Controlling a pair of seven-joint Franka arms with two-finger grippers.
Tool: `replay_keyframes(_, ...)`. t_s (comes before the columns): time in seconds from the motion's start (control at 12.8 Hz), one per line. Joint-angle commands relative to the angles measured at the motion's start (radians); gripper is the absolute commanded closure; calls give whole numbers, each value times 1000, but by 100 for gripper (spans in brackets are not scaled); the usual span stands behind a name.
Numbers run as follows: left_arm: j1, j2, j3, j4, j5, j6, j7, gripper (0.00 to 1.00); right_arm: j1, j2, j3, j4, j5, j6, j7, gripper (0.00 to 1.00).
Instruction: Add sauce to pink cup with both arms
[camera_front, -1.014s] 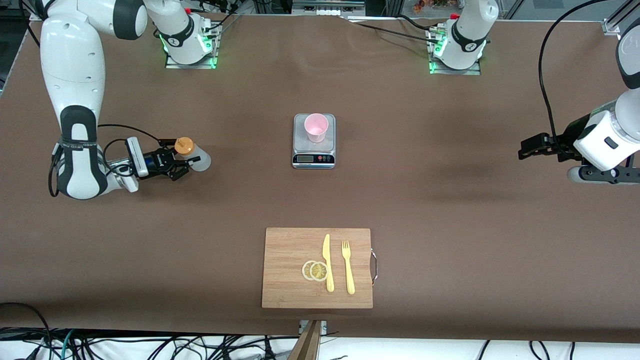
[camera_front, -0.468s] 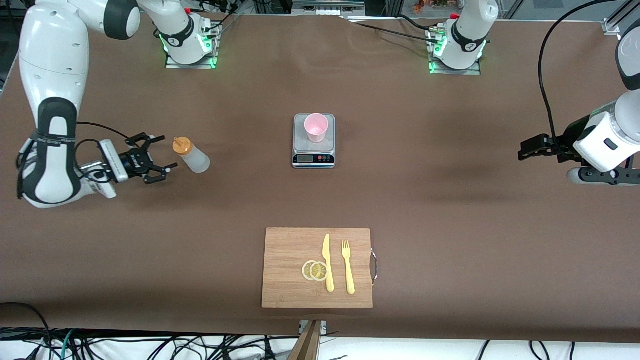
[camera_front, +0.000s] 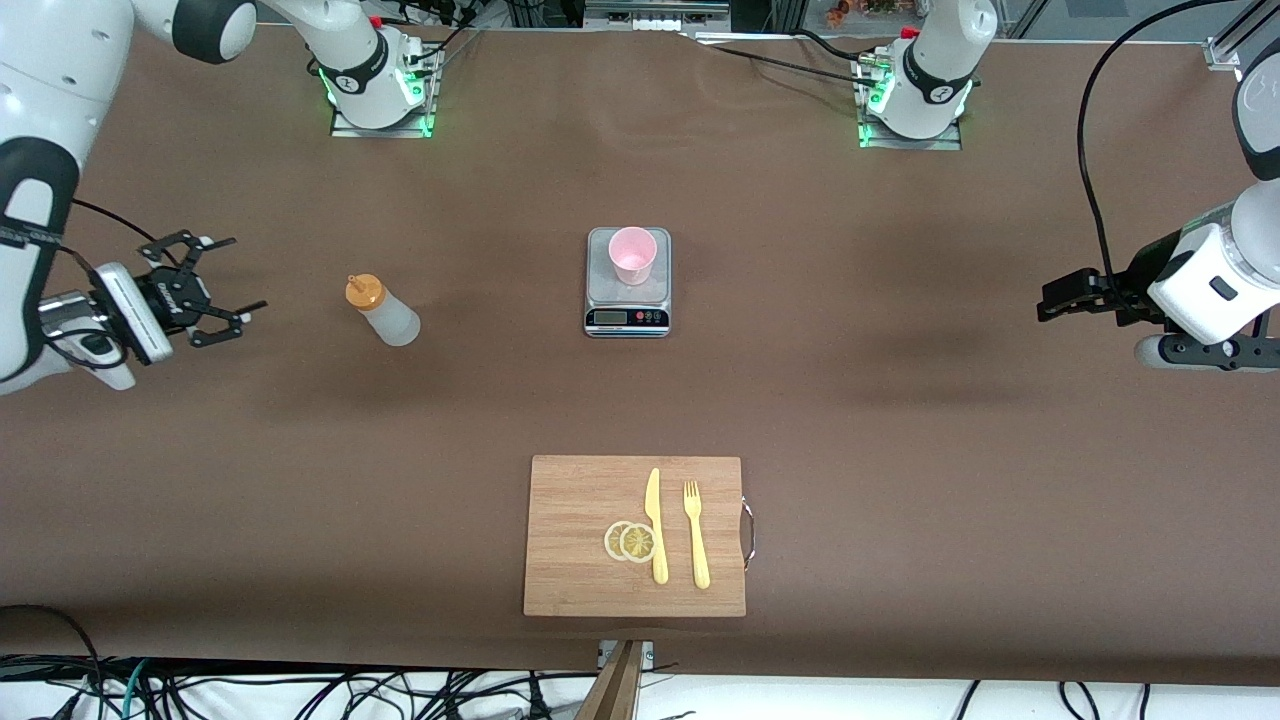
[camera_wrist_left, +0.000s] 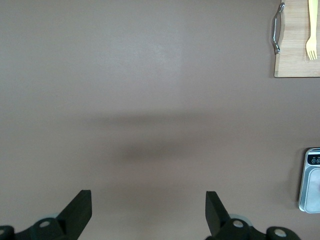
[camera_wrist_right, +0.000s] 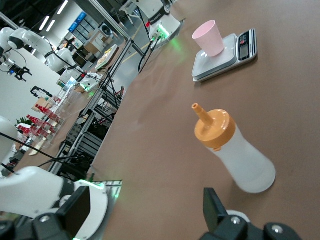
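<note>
Orange-capped sauce (camera_front: 384, 311) upright, nozzle up

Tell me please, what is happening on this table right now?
Nothing is held at this moment. The right gripper is open, over the table near the right arm's end, apart from the sauce bottle, which stands on the table. The pink cup stands on a grey scale in the middle. The left gripper is open too and waits over the left arm's end. Nearer to the front camera, a wooden board carries lemon slices, a knife and a fork.
</note>
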Motion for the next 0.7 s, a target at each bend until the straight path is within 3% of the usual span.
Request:
replay_keyframes(0.0, 1, 14, 0, 30, 6, -14, 22, 0, 177, -110, -176, 14, -59, -18, 216, 0)
replay_keyframes(0.16, 1, 12, 0, 32, 6, -14, 20, 0, 216, -184, -189, 8, -157, 17, 338, 0)
replay_keyframes(0.23, 1, 14, 0, 32, 6, -14, 17, 0, 210, -254, -137, 6, -212, 65, 450, 0)
replay_keyframes(0.39, 1, 12, -2, 32, 6, -14, 14, 0, 190, -391, 13, 2, -386, 137, 703, 0)
replay_keyframes(0.62, 0, 14, -2, 32, 5, -14, 13, 0, 41, -552, 360, -53, -652, 256, 1093, 0)
